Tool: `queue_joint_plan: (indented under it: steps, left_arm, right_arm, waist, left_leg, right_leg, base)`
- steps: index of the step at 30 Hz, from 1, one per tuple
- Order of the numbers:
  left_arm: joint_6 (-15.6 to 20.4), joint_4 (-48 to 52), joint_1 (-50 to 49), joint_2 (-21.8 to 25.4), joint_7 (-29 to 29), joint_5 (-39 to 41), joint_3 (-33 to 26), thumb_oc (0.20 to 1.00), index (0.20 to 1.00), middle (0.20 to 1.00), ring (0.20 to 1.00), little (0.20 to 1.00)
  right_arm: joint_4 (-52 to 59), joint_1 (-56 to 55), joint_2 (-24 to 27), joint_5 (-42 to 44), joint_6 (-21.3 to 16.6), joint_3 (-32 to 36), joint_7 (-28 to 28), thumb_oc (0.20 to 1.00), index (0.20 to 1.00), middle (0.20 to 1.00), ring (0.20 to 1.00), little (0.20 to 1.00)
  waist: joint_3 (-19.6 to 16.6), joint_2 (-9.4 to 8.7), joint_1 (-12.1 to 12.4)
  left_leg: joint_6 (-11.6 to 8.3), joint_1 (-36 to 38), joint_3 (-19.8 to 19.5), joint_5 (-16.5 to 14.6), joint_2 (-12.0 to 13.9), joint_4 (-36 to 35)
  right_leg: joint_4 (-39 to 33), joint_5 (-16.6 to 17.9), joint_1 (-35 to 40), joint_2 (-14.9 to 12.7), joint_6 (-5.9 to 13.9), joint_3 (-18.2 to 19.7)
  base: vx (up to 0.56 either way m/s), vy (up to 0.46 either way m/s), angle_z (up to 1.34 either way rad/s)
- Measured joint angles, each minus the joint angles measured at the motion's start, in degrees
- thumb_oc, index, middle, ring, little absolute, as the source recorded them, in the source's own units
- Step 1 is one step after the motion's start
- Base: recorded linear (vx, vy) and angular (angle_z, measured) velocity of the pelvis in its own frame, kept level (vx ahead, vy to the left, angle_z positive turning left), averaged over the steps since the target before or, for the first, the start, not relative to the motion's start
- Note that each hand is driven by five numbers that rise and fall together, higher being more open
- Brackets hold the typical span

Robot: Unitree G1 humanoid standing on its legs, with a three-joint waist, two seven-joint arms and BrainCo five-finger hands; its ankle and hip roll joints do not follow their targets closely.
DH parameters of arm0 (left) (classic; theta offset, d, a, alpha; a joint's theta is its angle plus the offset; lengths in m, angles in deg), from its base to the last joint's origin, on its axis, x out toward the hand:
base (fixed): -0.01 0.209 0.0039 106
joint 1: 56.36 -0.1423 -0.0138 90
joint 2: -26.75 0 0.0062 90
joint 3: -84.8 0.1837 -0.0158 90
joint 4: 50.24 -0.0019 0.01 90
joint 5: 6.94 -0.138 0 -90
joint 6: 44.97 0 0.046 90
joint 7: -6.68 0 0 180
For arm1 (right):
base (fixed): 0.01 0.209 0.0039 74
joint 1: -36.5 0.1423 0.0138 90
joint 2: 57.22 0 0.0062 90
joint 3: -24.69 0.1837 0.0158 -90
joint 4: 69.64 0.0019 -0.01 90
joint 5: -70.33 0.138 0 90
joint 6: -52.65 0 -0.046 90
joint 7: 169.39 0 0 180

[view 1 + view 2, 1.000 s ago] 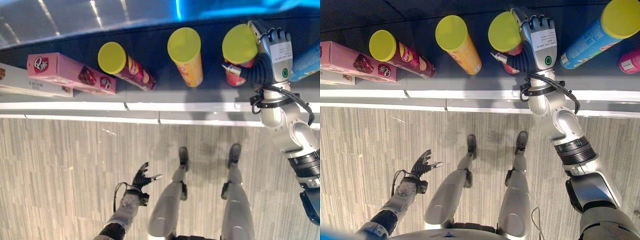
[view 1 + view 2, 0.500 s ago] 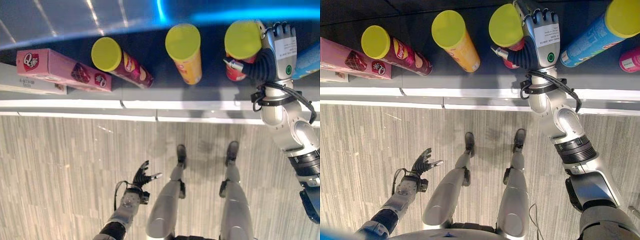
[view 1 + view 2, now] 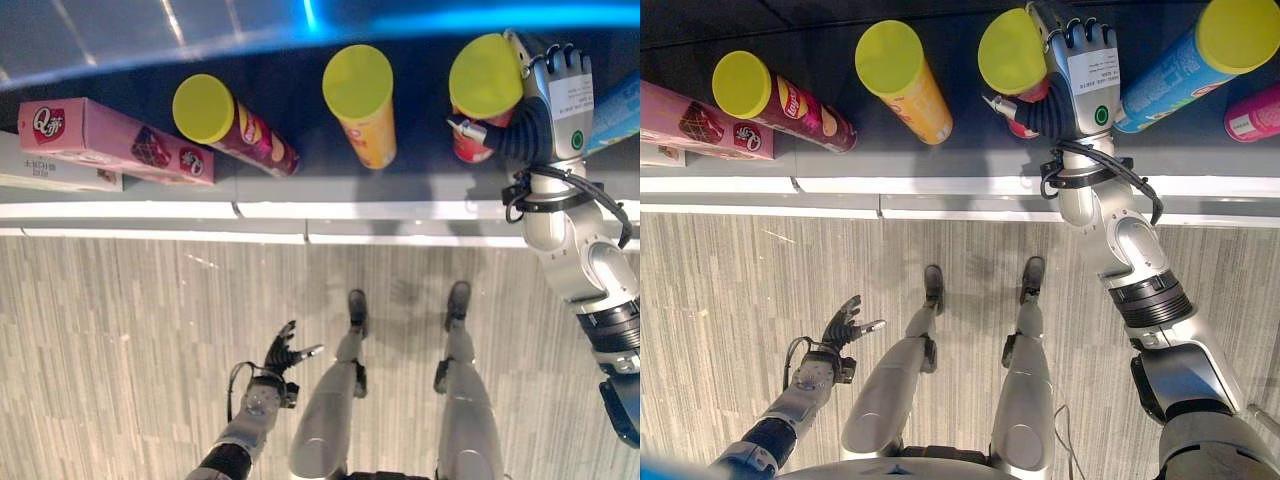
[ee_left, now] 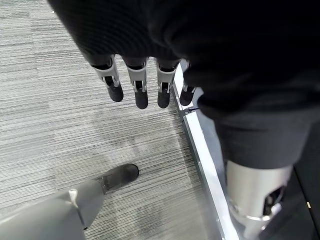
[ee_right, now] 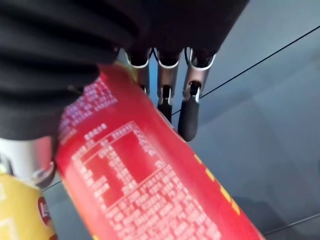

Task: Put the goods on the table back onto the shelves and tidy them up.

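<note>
The right hand (image 3: 1072, 80) has its fingers curled round a red cylindrical snack tube with a yellow lid (image 3: 482, 95), standing on the dark shelf (image 3: 300, 185). Left of that tube stand two more yellow-lidded tubes, orange (image 3: 362, 112) and maroon (image 3: 225, 125), then a pink carton (image 3: 115, 140); a blue tube (image 3: 1185, 65) stands right. The left hand (image 3: 285, 355) hangs spread over the floor.

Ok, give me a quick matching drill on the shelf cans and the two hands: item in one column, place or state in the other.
1 red can
2 orange can
3 maroon can
4 left hand

a beside the pink box
b low over the floor, fingers relaxed
c gripped by the right hand
d middle of the three yellow-lidded cans

Pairs: 1-c, 2-d, 3-a, 4-b
</note>
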Motion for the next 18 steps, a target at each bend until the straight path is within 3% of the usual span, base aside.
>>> queue_joint_plan:
  steps: [18]
  left_arm:
    - [0.0, -0.06, 0.0, 0.0, -0.39, 0.0, 0.0, 1.0, 1.0, 1.0, 1.0, 1.0]
  right_arm:
    - [-0.07, -0.07, -1.01, 0.08, -0.01, -0.51, -0.2, 0.2, 0.2, 0.2, 0.2, 0.2]
  waist:
    - [-0.02, 0.04, 0.64]
  left_leg:
    - [-0.11, 0.03, 0.01, 0.37, 0.05, 0.0]
  right_leg:
    - [0.0, 0.3, -0.03, 0.07, -0.14, 0.08]
  base:
    - [0.0, 0.0, 0.0]
